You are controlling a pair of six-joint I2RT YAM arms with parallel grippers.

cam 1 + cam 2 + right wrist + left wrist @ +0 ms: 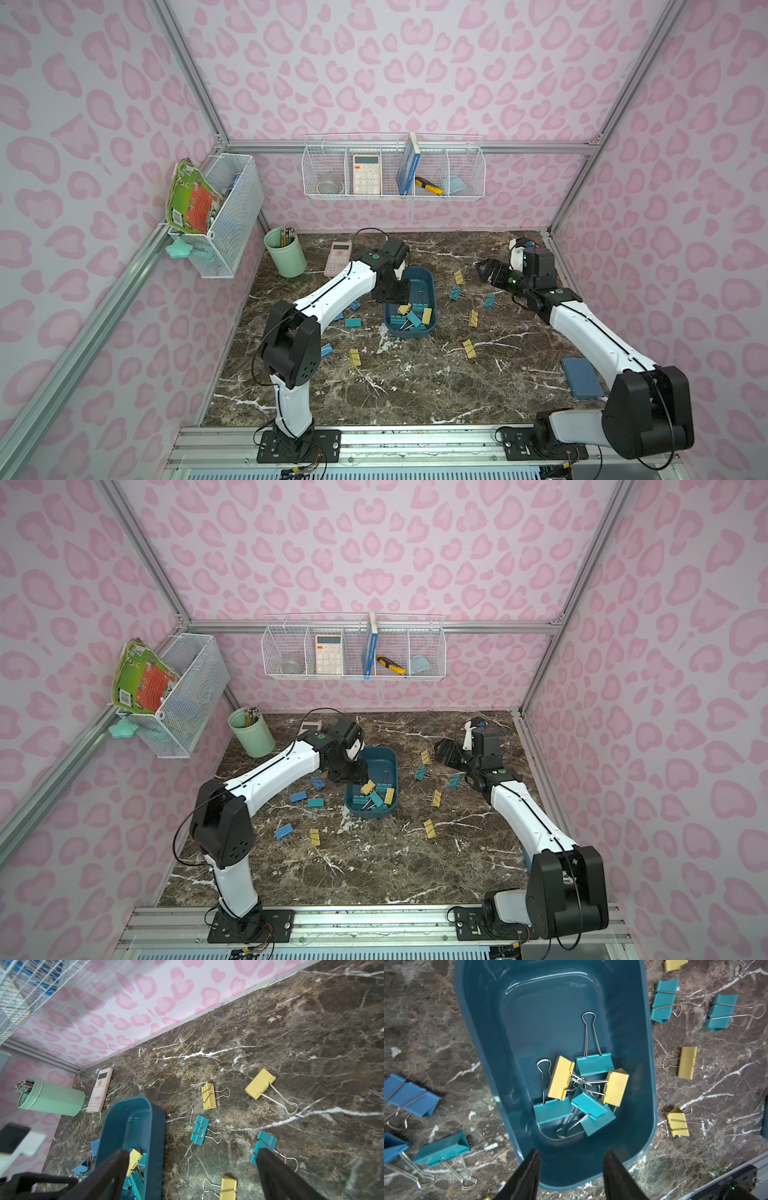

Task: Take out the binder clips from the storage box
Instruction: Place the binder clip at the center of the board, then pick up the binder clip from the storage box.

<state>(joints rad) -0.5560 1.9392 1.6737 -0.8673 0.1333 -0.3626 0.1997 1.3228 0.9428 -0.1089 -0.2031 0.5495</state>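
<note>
Our left gripper [573,1152] hangs over the binder clips [560,1078] in the storage box [477,1032] — jaws partly apart, empty. Our right gripper [192,1151] gapes wide, empty.

Pink blotch-patterned walls [415,62], aluminium frame rails [266,146], white wire baskets [239,216] — dark, seemingly marble tabletop [395,382]

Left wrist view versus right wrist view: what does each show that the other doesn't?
Only the left wrist view shows the whole tangle of binder clips on the storage box floor, two yellow among teal ones. Only the right wrist view shows the mint pencil cup, the pink calculator and the wall. Both show the box and loose clips on the marble table.
</note>
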